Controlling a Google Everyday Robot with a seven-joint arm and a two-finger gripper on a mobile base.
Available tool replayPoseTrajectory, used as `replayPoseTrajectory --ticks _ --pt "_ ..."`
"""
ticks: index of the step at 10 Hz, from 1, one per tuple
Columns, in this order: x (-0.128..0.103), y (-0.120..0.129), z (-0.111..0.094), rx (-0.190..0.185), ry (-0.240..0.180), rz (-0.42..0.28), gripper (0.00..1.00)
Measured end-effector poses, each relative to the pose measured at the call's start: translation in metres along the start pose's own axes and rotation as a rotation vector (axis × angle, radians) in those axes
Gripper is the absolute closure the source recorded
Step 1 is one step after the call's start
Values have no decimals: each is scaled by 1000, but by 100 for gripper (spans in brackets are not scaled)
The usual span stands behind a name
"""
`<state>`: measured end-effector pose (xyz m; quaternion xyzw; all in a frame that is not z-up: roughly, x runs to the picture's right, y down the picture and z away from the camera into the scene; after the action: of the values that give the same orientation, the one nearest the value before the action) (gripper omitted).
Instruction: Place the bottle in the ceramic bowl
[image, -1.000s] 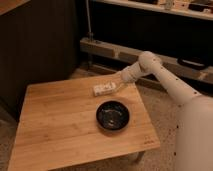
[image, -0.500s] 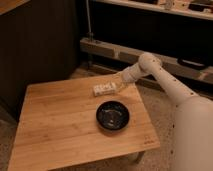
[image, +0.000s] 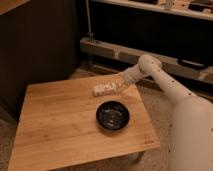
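The bottle, small and whitish with a pale label, lies on its side near the far edge of the wooden table. My gripper is at the bottle's right end, reaching in from the right on the white arm. The gripper's tip is above the bottle, not touching it. The ceramic bowl, round, glossy black and empty, sits on the table just in front of the bottle, a short way below the gripper.
The table's right edge runs close by the bowl. My white body stands at the right. A low metal shelf rail and a pole stand behind the table. A dark wall is at the left.
Almost nothing has changed. The arm has shifted very slightly at the bottle, and the bottle stays in the same spot.
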<state>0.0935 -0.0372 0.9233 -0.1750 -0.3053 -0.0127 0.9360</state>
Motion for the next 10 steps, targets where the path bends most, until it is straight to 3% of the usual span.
replayPoseTrajectory --ticks 5,10 --pt "37 -7 14 -32 -2 -18 35" --pt "52 -7 27 -74 -21 -7 35"
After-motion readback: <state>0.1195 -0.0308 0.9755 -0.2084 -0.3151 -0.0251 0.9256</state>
